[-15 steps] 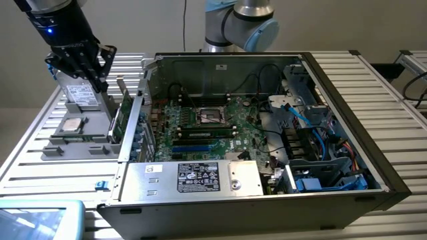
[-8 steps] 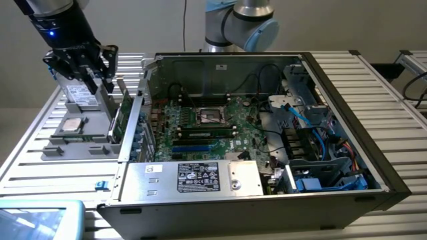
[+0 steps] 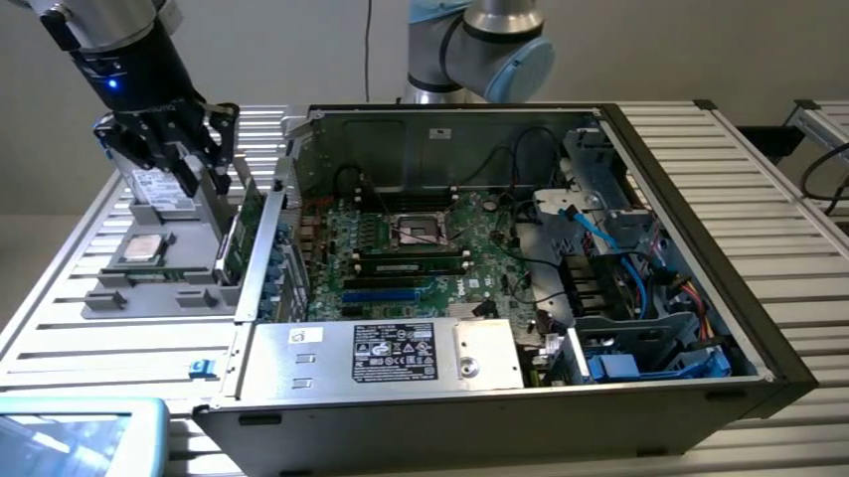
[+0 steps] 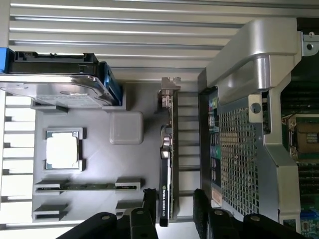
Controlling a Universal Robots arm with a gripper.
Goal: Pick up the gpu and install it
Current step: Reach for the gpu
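The gpu (image 4: 167,169) stands on edge in the grey tray (image 4: 134,164), beside the case (image 3: 531,388); drive (image 4: 55,89) and processor (image 4: 62,149) lie nearby. The pincer (image 4: 173,204) is wide, straddling the card. The edge label appears to read "NVIDIA".

We see a table (image 3: 776,209) of silver ribbed metal slats. Directly on it stands an open computer case (image 3: 464,432), its inside facing up, and it takes up most of the surface. Just beside the case, on the exterior view's left, a grey parts tray (image 3: 149,288) lies flat on the slats. A small blue piece (image 3: 202,369) sits on the table near the case's front corner, below the tray.
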